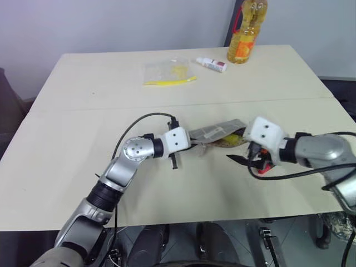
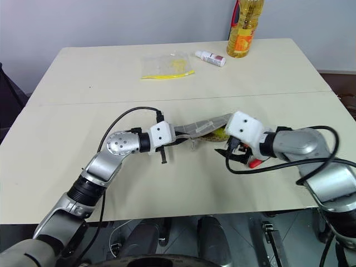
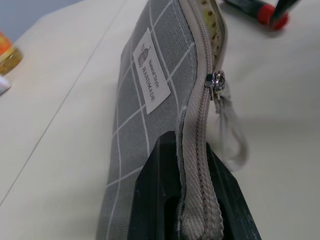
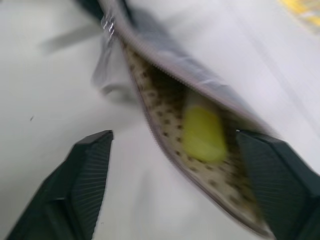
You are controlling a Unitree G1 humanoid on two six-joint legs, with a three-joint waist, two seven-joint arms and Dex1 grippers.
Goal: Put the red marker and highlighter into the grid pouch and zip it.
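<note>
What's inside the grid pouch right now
Through the open mouth of the grid pouch, the yellow highlighter lies against the dotted lining. The red marker is still outside on the table. Deeper inside is hidden by fabric.

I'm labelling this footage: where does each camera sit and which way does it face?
Head eye views: look forward and down over the table, showing both arms, the grid pouch and the red marker.
Left wrist: looks along the left end effector, shut on the grid pouch.
Right wrist: looks between the right end effector's open fingers at the highlighter inside.
Both wrist views share the pouch.
</note>
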